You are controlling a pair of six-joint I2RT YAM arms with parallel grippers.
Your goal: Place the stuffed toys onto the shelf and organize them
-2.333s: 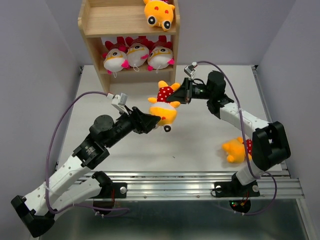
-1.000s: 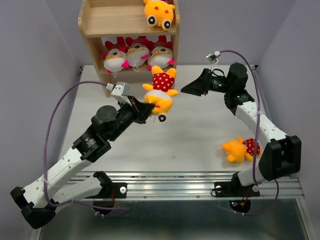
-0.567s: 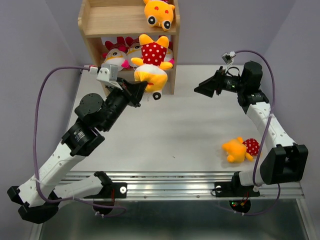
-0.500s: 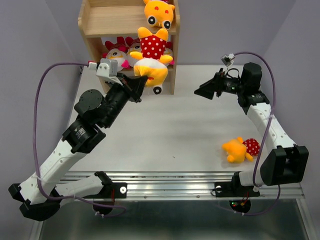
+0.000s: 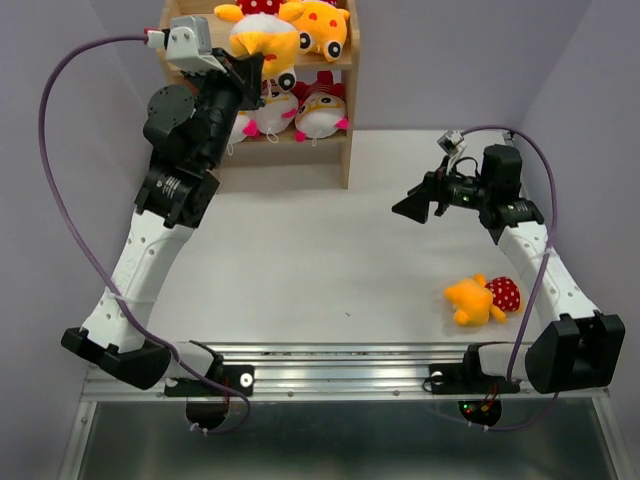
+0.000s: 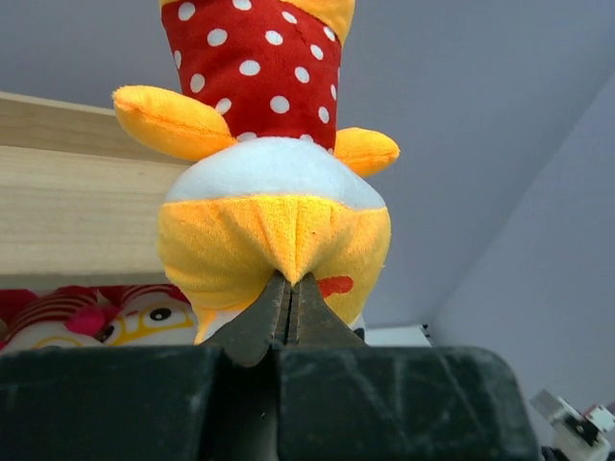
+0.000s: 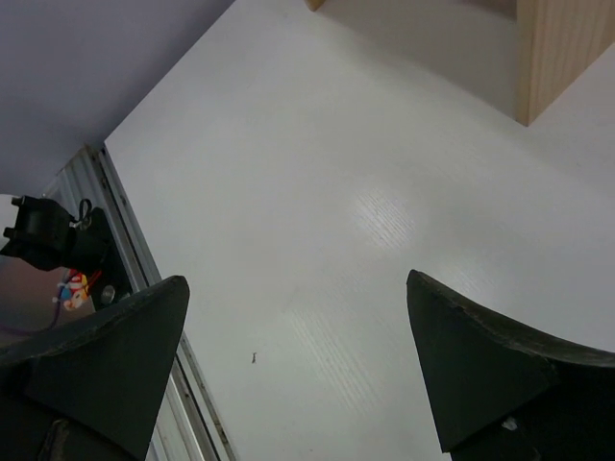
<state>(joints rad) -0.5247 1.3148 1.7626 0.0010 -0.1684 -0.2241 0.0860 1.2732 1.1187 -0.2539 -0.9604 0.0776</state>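
My left gripper [image 5: 252, 68] is shut on the head of an orange-yellow stuffed toy [image 5: 262, 32], which it holds upside down at the upper tier of the wooden shelf [image 5: 347, 150]. In the left wrist view the fingertips pinch a fold of this toy [image 6: 274, 192] in front of the shelf board [image 6: 58, 202]. A second orange toy [image 5: 322, 25] lies on the upper tier just to its right. White-faced toys [image 5: 320, 108] sit on the lower tier, partly behind my left arm. A third orange toy [image 5: 478, 298] lies on the table at the right. My right gripper [image 5: 408, 208] hovers open and empty over the table [image 7: 294, 279].
A metal rail [image 5: 380, 358] runs along the table's near edge. Grey walls close in on both sides. The left arm's purple cable [image 5: 62, 170] loops out to the left. A corner of the shelf's side panel [image 7: 567, 58] shows in the right wrist view.
My left arm has risen and swung left, carrying the orange toy from in front of the lower tier up to the upper tier. My right arm moved away to the right.
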